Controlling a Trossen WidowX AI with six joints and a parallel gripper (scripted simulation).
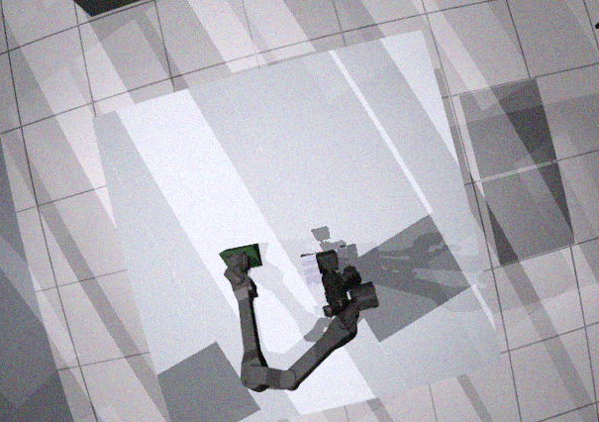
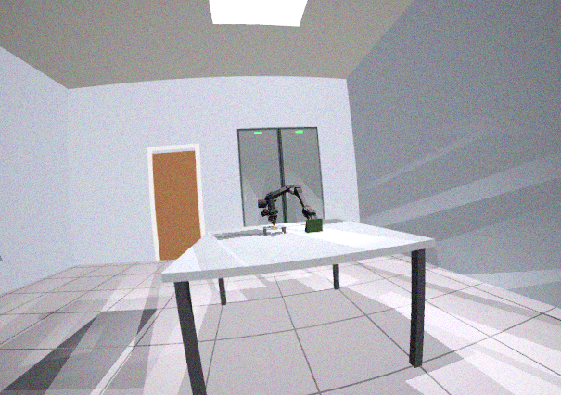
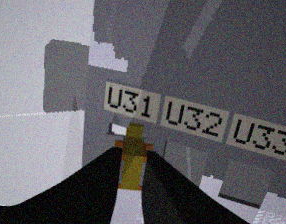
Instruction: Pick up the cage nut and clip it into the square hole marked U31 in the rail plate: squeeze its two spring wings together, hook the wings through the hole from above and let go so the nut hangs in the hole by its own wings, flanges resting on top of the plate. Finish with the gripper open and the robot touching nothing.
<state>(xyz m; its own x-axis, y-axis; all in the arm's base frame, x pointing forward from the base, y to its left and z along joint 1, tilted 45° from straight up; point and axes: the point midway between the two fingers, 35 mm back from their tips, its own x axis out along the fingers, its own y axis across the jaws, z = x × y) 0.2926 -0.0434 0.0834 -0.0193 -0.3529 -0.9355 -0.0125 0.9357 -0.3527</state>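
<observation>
One big pale table [image 1: 310, 149] [image 2: 299, 255] stands on the floor, and four dark legs show under it. On the back wall there are two tall gray doors [image 2: 260, 176] side by side, with two little green lights near the top, one on each. One brown door [image 2: 176, 204] is to the left of them in the outside view.

One dark robot arm [image 1: 317, 353] [image 2: 291, 188] bends over the table. One green block [image 1: 251, 254] [image 2: 313, 225] is right by the arm's foot. One gray rail plate [image 1: 310, 270] [image 3: 96, 145] is under the arm's hand.

Three name tags show on the plate in the close-up view: U31 [image 3: 131, 102], U32 [image 3: 194, 117] and U33 [image 3: 264, 137], all in one row.

The gripper [image 1: 332, 288] [image 2: 274, 224] [image 3: 131, 159] has two black fingers. They are nearly closed, with just a thin gap, and they pinch one cage nut [image 2: 274, 227] [image 3: 135, 136]. The nut is yellow with orange bits at its sides. It is at the spot just beside the U31 tag, next to a small bright bit of the hole [image 3: 118, 129]. It is too hard to tell if its two wings are in the hole.
</observation>
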